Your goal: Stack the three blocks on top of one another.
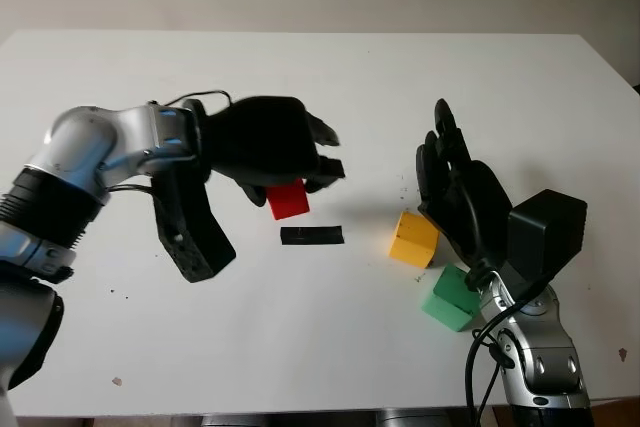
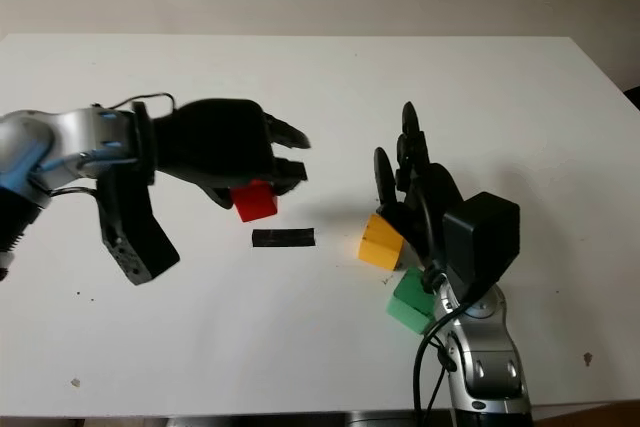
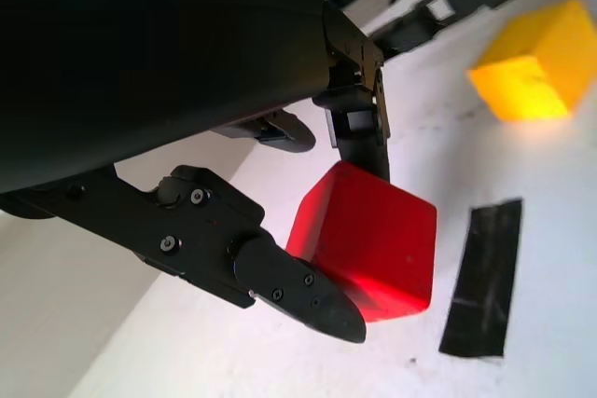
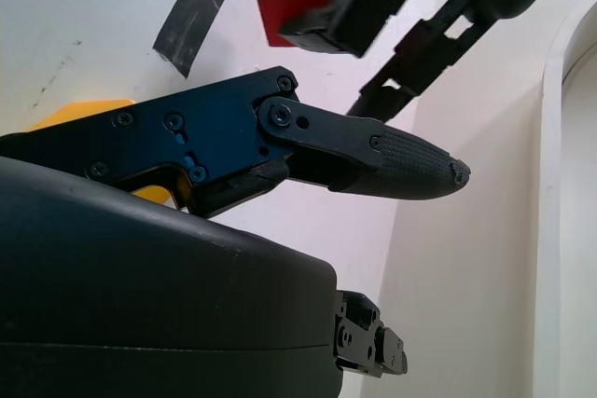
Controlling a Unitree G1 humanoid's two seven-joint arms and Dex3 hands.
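While the left hand (image 1: 285,152) grips the red block (image 1: 288,199) in its curled fingers, it holds it just above the white table (image 1: 330,77), beside the black tape strip (image 1: 312,235). Right hand (image 1: 455,187) is open, holding nothing, past the tape strip's other end, just beside the yellow block (image 1: 413,238). Green block (image 1: 451,298) sits next to the yellow one, on its side away from the tape.

- The table (image 1: 300,67) carries everything.
- The left hand (image 1: 270,152) is over the table's left-centre, with the left block (image 1: 288,200) between its fingers.
- A strip of tape (image 1: 311,235) lies on the table just in front of that block.
- The middle block (image 1: 413,238) sits to the right of the tape.
- The near block (image 1: 448,299) sits just in front of the middle block and to its right.
- The right hand (image 1: 460,197), open, stands just right of the middle block and behind the near block.
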